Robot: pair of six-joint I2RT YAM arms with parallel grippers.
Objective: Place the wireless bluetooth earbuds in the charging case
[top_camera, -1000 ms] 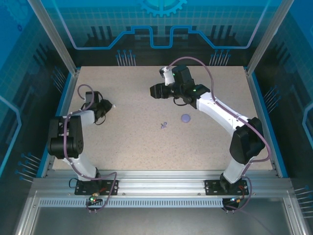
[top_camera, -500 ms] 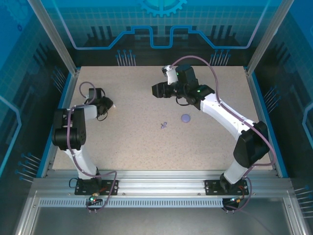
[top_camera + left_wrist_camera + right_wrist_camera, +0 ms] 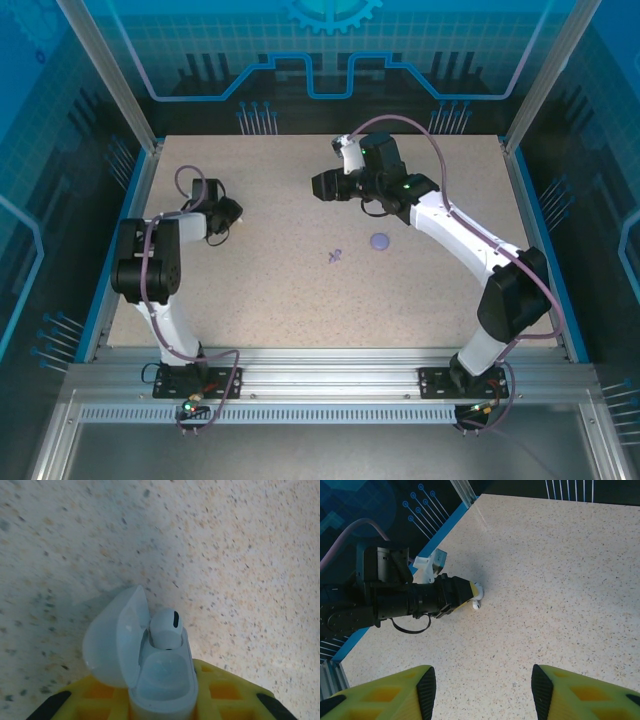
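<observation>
The white charging case (image 3: 162,680) is held in my left gripper (image 3: 161,706), whose yellow fingers (image 3: 227,695) are shut on its lower body. Its lid (image 3: 112,640) hangs open to the left. One white earbud (image 3: 166,627) sits in the far slot, and the near slot looks empty. From above, the left gripper (image 3: 228,212) is at the table's left side. Tiny lavender pieces (image 3: 335,256) lie mid-table. My right gripper (image 3: 320,185) hovers above the table farther back, open with nothing between its fingers (image 3: 427,690). Its camera looks at the left gripper and the case (image 3: 477,603).
A flat round purple disc (image 3: 380,241) lies right of the lavender pieces. The speckled table (image 3: 300,300) is bounded by a blue rim (image 3: 128,200) and glass walls. The left arm's elbow (image 3: 145,265) stands near the left edge.
My left arm has swung a little to the right, carrying the case with it. My right gripper has shifted slightly right and stays open.
</observation>
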